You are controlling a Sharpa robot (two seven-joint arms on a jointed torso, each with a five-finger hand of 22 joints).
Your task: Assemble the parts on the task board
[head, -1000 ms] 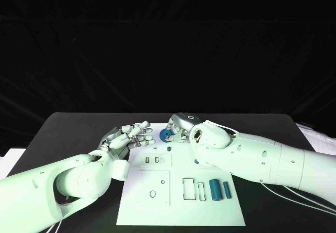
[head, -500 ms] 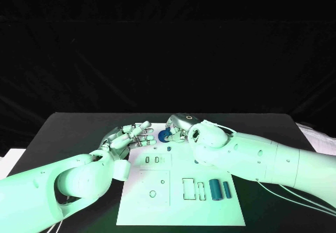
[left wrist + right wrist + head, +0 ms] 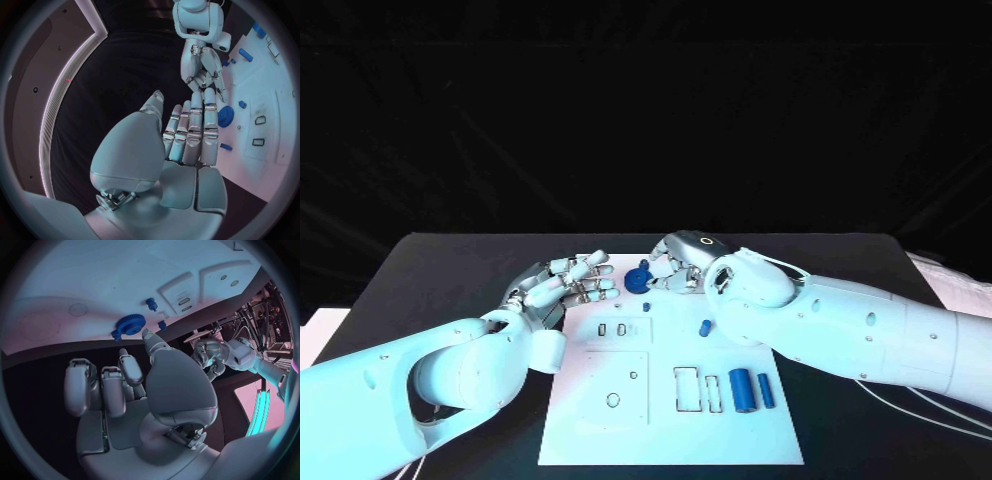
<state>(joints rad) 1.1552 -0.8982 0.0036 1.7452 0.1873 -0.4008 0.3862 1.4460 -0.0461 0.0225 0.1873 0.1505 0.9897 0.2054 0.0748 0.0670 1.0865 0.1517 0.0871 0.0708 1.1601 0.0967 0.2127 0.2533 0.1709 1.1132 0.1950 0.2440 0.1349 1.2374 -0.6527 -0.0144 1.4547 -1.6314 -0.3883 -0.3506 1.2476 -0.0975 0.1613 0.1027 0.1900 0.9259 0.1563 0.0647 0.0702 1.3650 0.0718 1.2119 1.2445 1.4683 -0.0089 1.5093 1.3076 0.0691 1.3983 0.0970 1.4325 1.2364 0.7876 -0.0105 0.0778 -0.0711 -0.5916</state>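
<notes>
The white task board (image 3: 629, 420) lies in the middle of the black table. A blue gear (image 3: 639, 281) (image 3: 226, 113) (image 3: 129, 322) lies flat at the board's far edge. My right hand (image 3: 678, 264) (image 3: 202, 75) (image 3: 119, 377) hovers just right of the gear with its fingers curled in and nothing in them. My left hand (image 3: 568, 285) (image 3: 190, 132) hangs over the board's far left corner, fingers stretched out and apart, holding nothing. Two blue cylinders (image 3: 741, 390) (image 3: 766, 390) lie side by side at the near right. A small blue piece (image 3: 707, 326) lies beside my right forearm.
Rectangular and round cut-outs (image 3: 689, 388) (image 3: 613, 400) mark the board. Small blue pegs (image 3: 150, 303) (image 3: 242, 104) (image 3: 226, 147) lie around the gear. My right forearm (image 3: 848, 325) covers the board's far right corner. Bare black table (image 3: 459, 270) surrounds the board.
My right hand and forearm have drawn a little to the right, away from the gear, baring the small blue piece beside the forearm. The gear and my left hand have stayed put.
</notes>
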